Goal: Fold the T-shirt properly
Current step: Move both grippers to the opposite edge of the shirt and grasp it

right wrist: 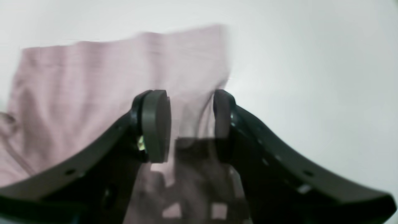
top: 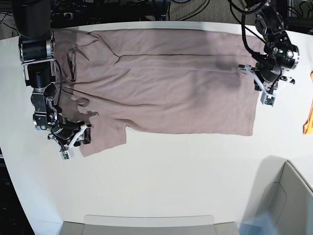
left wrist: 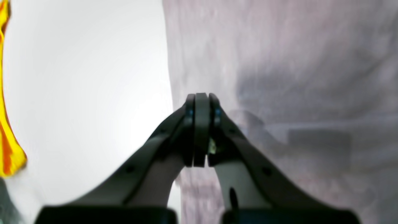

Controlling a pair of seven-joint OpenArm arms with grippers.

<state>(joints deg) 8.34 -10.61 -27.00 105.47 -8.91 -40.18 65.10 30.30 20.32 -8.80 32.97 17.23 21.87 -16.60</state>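
— T-shirt [top: 166, 81] position? 
— Spread flat on the white table [top: 161, 181].
— Grippers? 
— Left gripper [left wrist: 201, 129] pinched together at its hem edge; right gripper [right wrist: 186, 124] parted around the sleeve.

Right gripper [right wrist: 191, 124] seen with jaws parted | blurred pink T-shirt [right wrist: 93, 93] spread beneath, its edge lying between the fingers [right wrist: 155, 124] | white table [right wrist: 311, 77] seen at right

Base view: overhead, far, whole bench [top: 161, 186]. Wrist views: close behind own jaws, showing T-shirt [top: 166, 83] edges left and right of centre, respectively.
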